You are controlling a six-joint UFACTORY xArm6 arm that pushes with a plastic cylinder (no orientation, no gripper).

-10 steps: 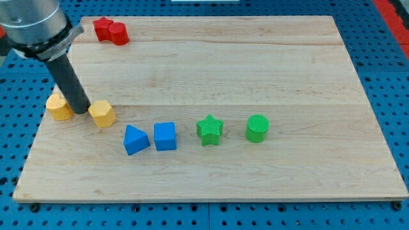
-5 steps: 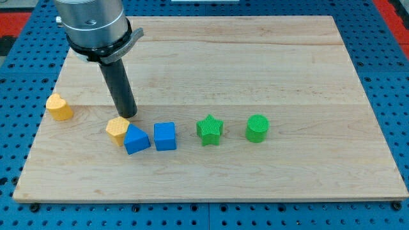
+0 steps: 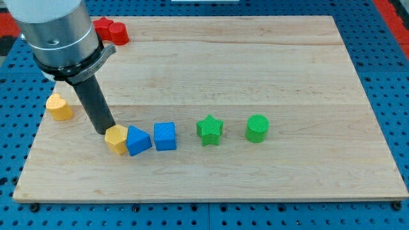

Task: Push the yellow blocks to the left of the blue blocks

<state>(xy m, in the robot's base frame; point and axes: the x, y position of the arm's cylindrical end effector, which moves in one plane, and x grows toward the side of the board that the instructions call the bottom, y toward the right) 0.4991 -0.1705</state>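
Camera view, tip: my tip (image 3: 108,131) sits at the upper-left edge of the yellow hexagon (image 3: 117,138), touching or just beside it.
Pincer: none on this rig, only the rod, so no grip state can be told.
Yellow blocks: the hexagon rests against the left side of the blue triangle (image 3: 138,140); the yellow heart (image 3: 60,107) lies well apart near the bench's (image 3: 287,179) left edge.
Blue blocks: the triangle and the blue cube (image 3: 164,135) stand just beside each other.
Progress: both yellows look already left of both blues.
Doing it well: I judge any further push should go leftward, not rightward, or the hexagon will shove the triangle along.
Others: green star (image 3: 209,130), green cylinder (image 3: 257,128), red blocks (image 3: 112,30) lie clear.
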